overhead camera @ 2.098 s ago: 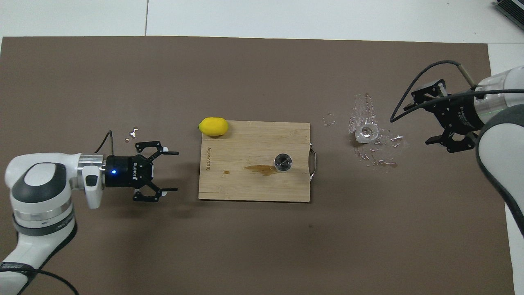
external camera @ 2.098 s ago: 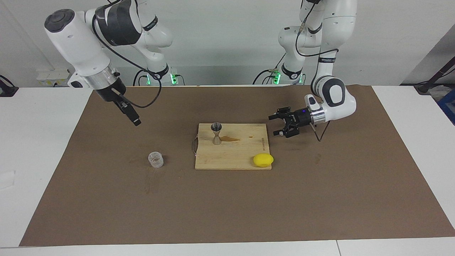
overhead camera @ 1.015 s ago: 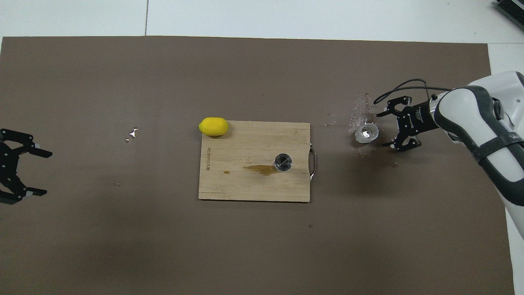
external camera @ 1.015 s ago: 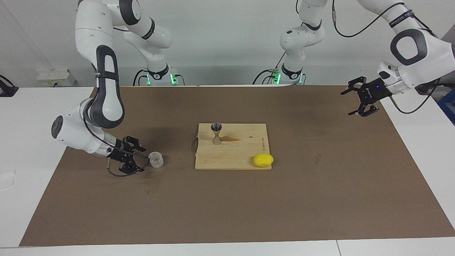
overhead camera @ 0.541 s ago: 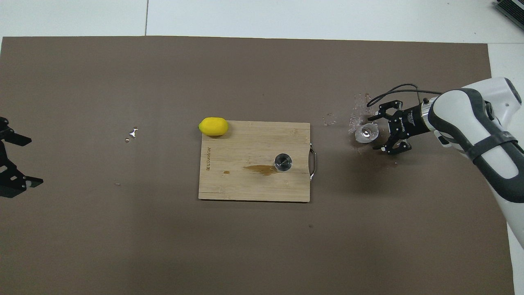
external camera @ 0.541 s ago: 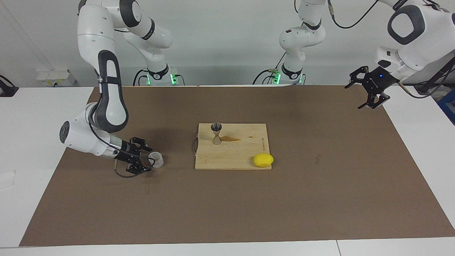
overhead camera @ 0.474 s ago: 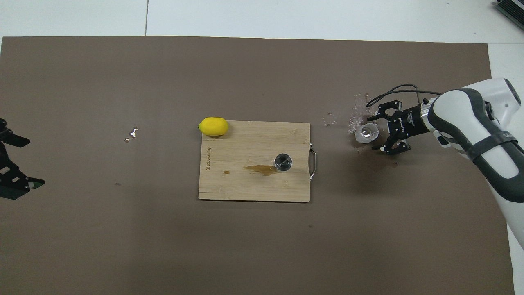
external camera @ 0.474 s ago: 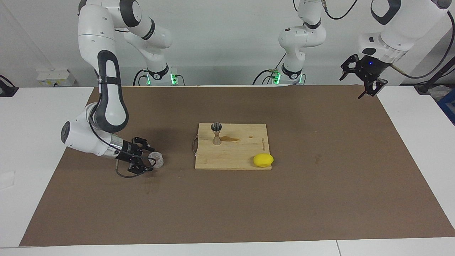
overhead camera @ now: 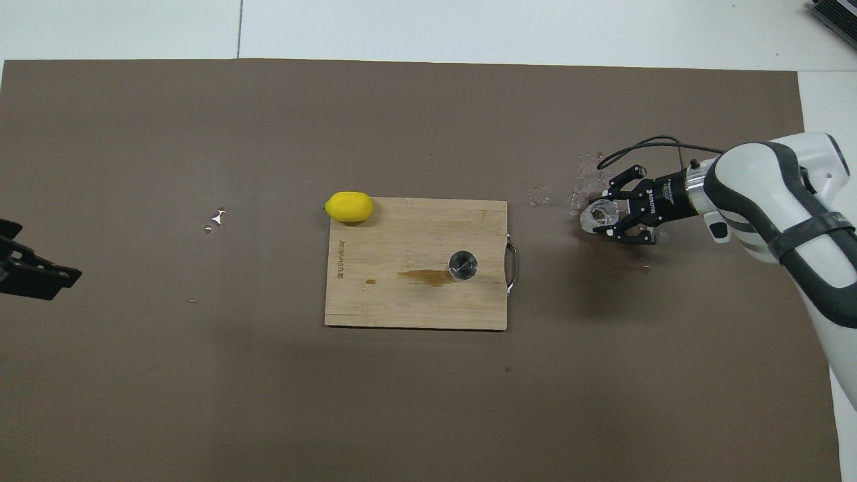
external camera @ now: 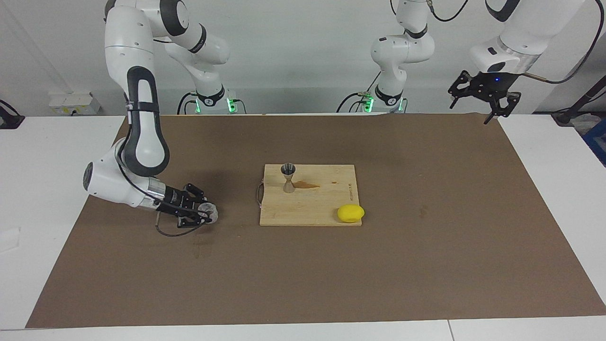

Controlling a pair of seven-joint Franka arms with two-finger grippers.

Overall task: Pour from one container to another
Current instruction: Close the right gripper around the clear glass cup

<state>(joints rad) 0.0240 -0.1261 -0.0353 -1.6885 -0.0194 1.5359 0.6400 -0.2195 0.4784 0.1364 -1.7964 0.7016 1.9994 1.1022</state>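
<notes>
- Right gripper (external camera: 204,214), on the arm that bends down low at the right arm's end of the table, is closed around the small squat clear ribbed cup (external camera: 209,212). Fingers sit on either side of the cup wall; in the overhead view the gripper (overhead camera: 606,217) pinches the cup (overhead camera: 598,215) from the side.
- Cup is on the brown paper mat (external camera: 426,265), or barely off it; cannot tell which. It looks tipped, its mouth turned partly toward the facing camera.
- Wet spatter (overhead camera: 588,181) glints on the mat around the cup.
- Small silvery hourglass-shaped metal jigger (external camera: 288,177) stands upright on the pale wooden cutting board (external camera: 307,208), about midway between the board's long edges and toward its handle end. From above, its round mouth (overhead camera: 462,264) shows. It is well apart from the cup.
- Brownish liquid stain (external camera: 307,185) lies on the board, touching the jigger's base.
- Yellow lemon (external camera: 351,213) lies at the board's corner farthest from the robots, toward the left arm's end.
- Left gripper (external camera: 487,99) hangs high in the air over the mat's side at the left arm's end, fingers spread wide, holding nothing. That arm is still moving. From above, only its dark tips (overhead camera: 33,271) show at the frame edge.
</notes>
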